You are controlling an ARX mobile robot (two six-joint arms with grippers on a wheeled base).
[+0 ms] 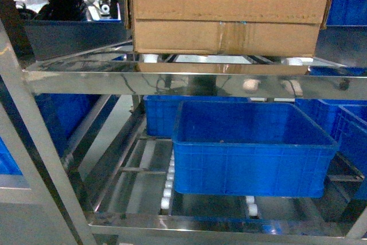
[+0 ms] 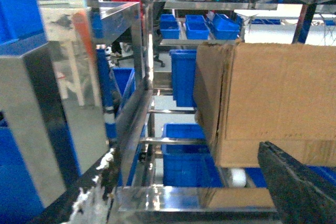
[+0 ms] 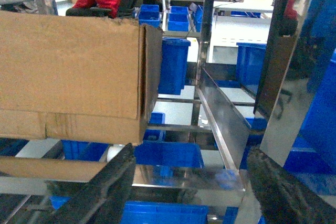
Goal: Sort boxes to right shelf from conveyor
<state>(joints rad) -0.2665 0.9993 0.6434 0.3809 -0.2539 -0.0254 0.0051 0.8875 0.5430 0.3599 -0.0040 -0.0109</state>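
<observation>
Sitting on the top tier of the right shelf (image 1: 172, 78), the cardboard box (image 1: 229, 10) rested with its taped bottom seam over the small white rollers, its front face just behind the shiny steel front rail. It looked only partly pushed in, as far as I could judge from the head view, and the conveyor was nowhere in sight. Below it, on the lower tier, a blue plastic bin (image 1: 252, 153) stood on its own roller track, with more blue bins behind and to the sides.

The right gripper (image 3: 189, 192) hung spread wide, its two dark fingers (image 3: 107, 187) apart and holding nothing, just in front of the rail and beside the box's right corner. Of the left gripper both dark fingers (image 2: 296, 187) showed, below the box's near left corner, and it was spread wide too.

What worried me was the rollers. If that track sloped toward the front, the freed box could creep back to the rail and tip over it. A finger catching the bottom edge or the ragged cardboard on the way out might drag the box askew. The steel rail also sat close under both wrists, so a low retreat could knock it.
</observation>
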